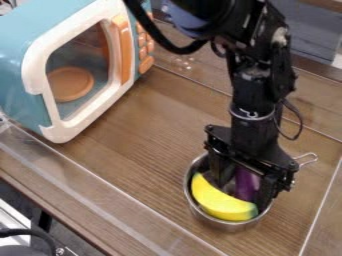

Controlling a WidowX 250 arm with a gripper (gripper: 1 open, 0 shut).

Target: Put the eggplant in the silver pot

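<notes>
eggplant (247, 183) sits upright inside the silver pot (203, 202), and my hand (246, 186) is down in the pot with its fingers either side of it; i cannot tell whether they grip it or have let go. on the table (120, 150) i see the toy microwave (67, 65) at far left, well apart. a yellow banana (218, 199) lies in the pot beside the eggplant.

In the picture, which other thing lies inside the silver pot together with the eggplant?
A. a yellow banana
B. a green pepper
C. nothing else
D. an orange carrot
A: a yellow banana fills the left and front part of the silver pot, beside the purple eggplant, which stands between the fingers of the pincer.
</notes>
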